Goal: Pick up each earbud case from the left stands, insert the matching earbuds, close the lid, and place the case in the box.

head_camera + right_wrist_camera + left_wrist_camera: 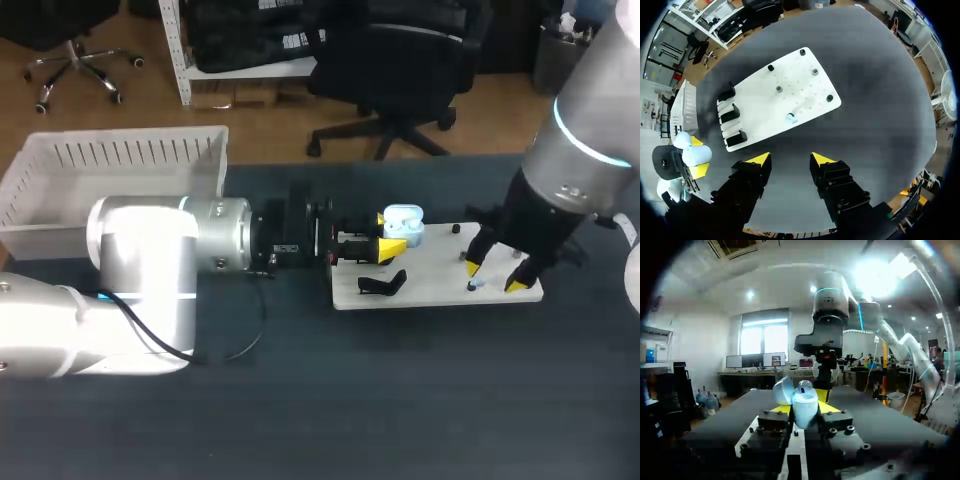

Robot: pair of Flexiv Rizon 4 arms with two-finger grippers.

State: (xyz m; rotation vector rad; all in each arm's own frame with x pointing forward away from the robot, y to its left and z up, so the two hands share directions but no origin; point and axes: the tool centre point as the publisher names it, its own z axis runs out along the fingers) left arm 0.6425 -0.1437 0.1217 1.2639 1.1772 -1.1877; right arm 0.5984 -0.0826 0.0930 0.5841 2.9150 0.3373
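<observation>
The dark counter (400, 400) carries a white board (430, 275) at its middle right. A black stand (383, 284) sits on the board's near left part; the right wrist view shows three such stands in a row along that end. Near the board's near right edge lies a small pale earbud (473, 286). The right end effector (494, 274) hangs over this end of the board, its yellow-tipped fingers spread apart and gripping nothing. The left arm comes in from the left. The left end effector (388, 236) is clamped on the light blue earbud case (404, 224), held over the board's far left part with its lid open. At the far left stands the white box (120, 160), well apart from the board.
</observation>
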